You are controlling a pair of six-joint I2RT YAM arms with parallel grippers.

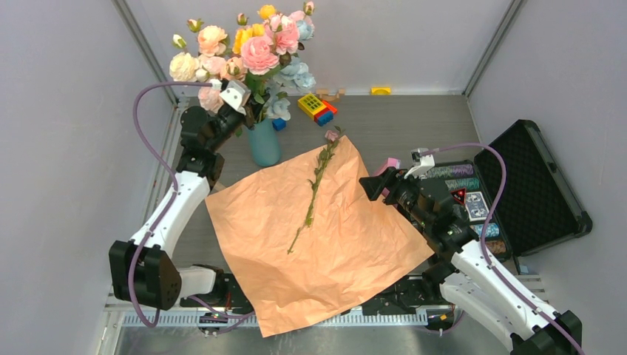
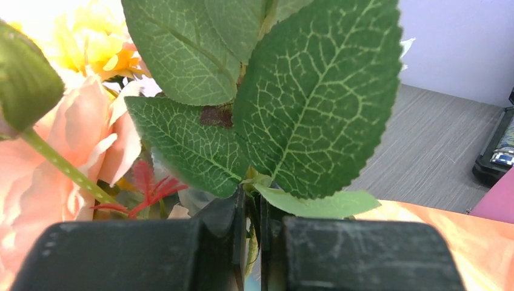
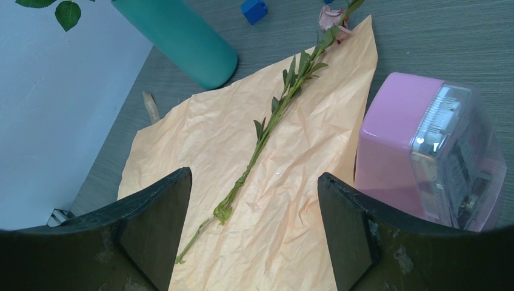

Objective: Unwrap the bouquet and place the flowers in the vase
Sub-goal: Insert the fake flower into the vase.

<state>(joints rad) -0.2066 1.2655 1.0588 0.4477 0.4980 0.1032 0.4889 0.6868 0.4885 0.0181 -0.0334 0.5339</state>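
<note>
We saw the teal vase (image 1: pixel 264 143) standing upright on the grey wood-grain surface (image 1: pixel 414 126), just off the far left corner of the paper (image 1: pixel 318 244), with a full bunch of flowers (image 1: pixel 251 48) in pink, peach, yellow and pale blue rising out of it. The left tool (image 1: pixel 238 100) sat among the stems just above the vase mouth; in its wrist view its fingers (image 2: pixel 151 254) were pressed almost together, pinching a thin green stem (image 2: pixel 250 251) under broad serrated leaves (image 2: pixel 315 103). One loose stem (image 1: pixel 316 188) with a small mauve bloom lay diagonally across the crinkled tan-orange paper, which was spread flat and open over the middle of the surface. The right tool (image 1: pixel 372 185) hovered at the paper's right edge with its fingers (image 3: pixel 157 212) spread wide and nothing between them, looking down at that stem. A pink box (image 3: pixel 394 133) with a clear side stood touching the paper's right edge, and a tan strip (image 3: pixel 149 106) lay off its left edge. Beyond the vase we noted a small blue block (image 1: pixel 279 124) and a yellow block toy (image 1: pixel 312 104). An open black case (image 1: pixel 532 185) lay at the right. Pale grey walls closed in the surface on three sides.
</note>
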